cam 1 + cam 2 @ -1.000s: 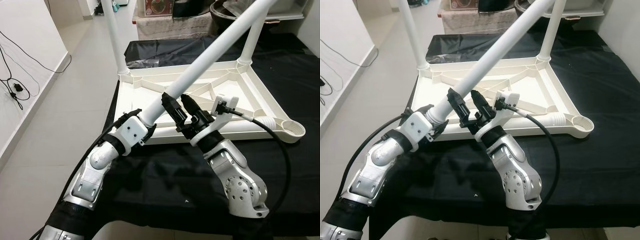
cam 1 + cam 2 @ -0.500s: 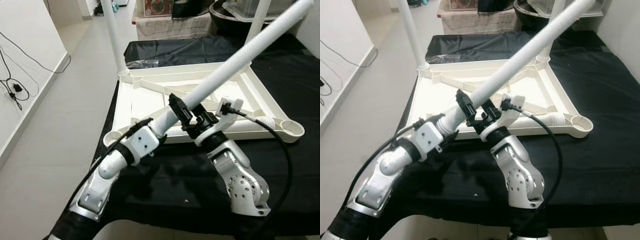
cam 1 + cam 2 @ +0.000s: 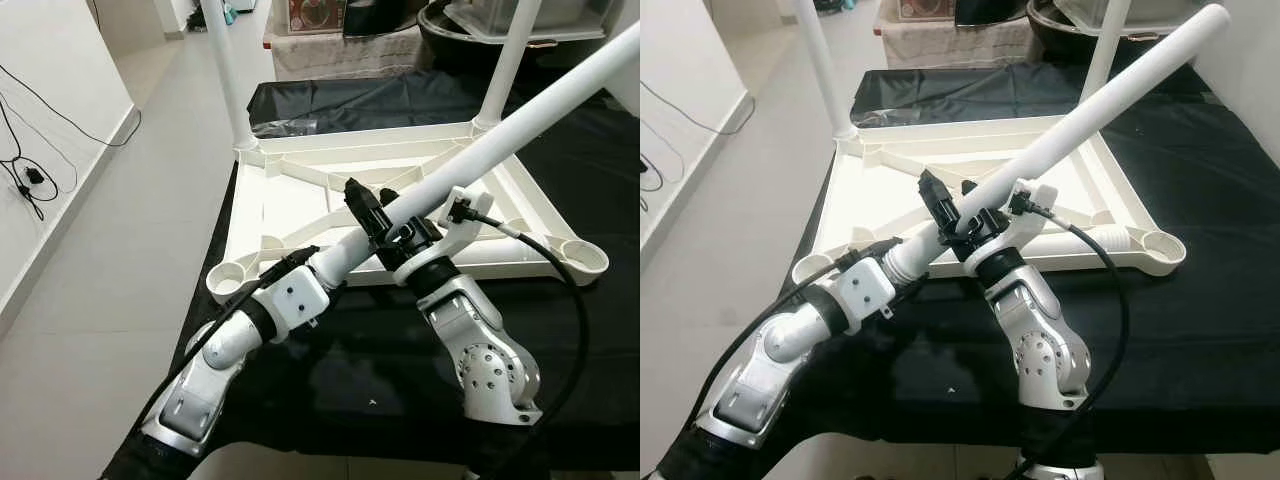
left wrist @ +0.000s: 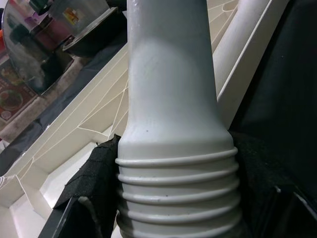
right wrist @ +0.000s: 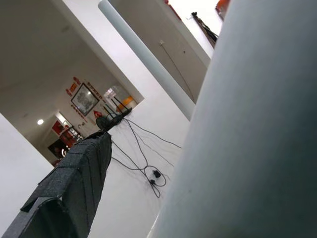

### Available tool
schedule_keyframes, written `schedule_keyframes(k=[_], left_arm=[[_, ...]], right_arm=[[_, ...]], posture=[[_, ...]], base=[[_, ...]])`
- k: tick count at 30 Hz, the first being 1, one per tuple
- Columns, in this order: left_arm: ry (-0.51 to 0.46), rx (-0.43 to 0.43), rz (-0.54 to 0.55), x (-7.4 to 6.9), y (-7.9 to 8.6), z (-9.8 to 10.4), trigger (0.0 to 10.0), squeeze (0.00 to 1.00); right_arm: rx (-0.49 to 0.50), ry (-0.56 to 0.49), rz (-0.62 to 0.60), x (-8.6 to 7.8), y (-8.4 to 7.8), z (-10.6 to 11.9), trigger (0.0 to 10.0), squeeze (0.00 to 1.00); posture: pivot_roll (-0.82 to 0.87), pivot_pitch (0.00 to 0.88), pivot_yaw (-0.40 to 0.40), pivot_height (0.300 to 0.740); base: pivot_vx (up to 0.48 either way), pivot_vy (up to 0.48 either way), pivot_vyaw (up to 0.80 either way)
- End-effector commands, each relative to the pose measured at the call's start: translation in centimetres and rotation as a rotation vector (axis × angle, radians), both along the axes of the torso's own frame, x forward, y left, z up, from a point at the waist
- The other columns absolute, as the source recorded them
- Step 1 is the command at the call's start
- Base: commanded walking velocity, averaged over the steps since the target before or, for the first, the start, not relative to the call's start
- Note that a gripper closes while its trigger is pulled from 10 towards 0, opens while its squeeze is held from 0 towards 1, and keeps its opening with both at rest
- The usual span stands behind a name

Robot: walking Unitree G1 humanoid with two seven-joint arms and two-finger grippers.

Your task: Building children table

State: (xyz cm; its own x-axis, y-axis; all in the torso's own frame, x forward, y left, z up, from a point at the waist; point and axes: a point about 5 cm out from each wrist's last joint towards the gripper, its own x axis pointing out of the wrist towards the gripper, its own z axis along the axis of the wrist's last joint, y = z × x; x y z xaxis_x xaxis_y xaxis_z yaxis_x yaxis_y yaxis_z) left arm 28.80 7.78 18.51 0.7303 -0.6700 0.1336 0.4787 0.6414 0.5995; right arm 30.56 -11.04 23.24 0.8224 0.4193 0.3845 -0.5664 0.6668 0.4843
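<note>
Upturned tabletop [image 3: 300,205] lay at centre frame on the cloth-covered surface [image 3: 590,340]. Two fitted legs [image 3: 228,75] rose from its far corners toward the top edge. A loose leg [image 3: 500,140] slanted from lower left to upper right across the tabletop. Left gripper [image 3: 318,268] sat at its lower end, right gripper [image 3: 385,222] just above. Cables [image 3: 30,180] hung against the wall [image 3: 110,260], far left.

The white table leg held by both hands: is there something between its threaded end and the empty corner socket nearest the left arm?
Nothing visible blocks it. The table leg is gripped by the left hand at its threaded end and by the right hand higher up. The empty socket in the upturned tabletop lies open beside the left hand.
</note>
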Motion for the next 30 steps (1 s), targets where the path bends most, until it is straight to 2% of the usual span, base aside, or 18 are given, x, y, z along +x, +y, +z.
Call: schedule_keyframes(k=[1, 11, 12, 13, 28, 30], left_arm=[[0.010, 0.014, -0.031, -0.6, -0.6, -0.4, 10.0, 0.00], [0.018, 0.029, -0.044, -0.8, -0.8, -0.8, 10.0, 0.00], [0.018, 0.032, -0.048, -0.9, -0.9, -0.8, 10.0, 0.00], [0.020, 0.033, -0.052, -1.0, -1.0, -0.9, 10.0, 0.00], [0.036, 0.059, -0.053, -0.9, -0.8, -1.7, 10.0, 0.00], [0.054, 0.040, -0.049, -0.8, -0.7, -1.7, 10.0, 0.00]], right_arm=[[-0.005, 0.019, 0.017, -0.1, 0.4, -0.4, 10.0, 0.00], [-0.006, 0.019, 0.008, 0.0, 0.2, -0.5, 10.0, 0.00], [-0.007, 0.017, 0.007, 0.1, 0.1, -0.4, 9.5, 0.00], [-0.005, 0.015, 0.005, 0.1, 0.1, -0.4, 0.0, 0.00], [-0.006, 0.008, -0.003, 0.0, -0.2, -0.5, 0.0, 0.00], [-0.006, 0.007, -0.008, 0.1, -0.3, -0.5, 0.0, 0.00]], posture=[[0.07, 0.168, 0.003, 0.740], [0.07, 0.165, 0.007, 0.740], [0.07, 0.164, 0.008, 0.740], [0.07, 0.164, 0.008, 0.740], [0.05, 0.156, 0.008, 0.740], [0.05, 0.157, 0.009, 0.740]], base=[[0.000, 0.000, 0.00], [0.000, 0.000, 0.00], [0.000, 0.000, 0.00], [0.000, 0.000, 0.00], [0.000, 0.000, 0.00], [0.000, 0.000, 0.00]])
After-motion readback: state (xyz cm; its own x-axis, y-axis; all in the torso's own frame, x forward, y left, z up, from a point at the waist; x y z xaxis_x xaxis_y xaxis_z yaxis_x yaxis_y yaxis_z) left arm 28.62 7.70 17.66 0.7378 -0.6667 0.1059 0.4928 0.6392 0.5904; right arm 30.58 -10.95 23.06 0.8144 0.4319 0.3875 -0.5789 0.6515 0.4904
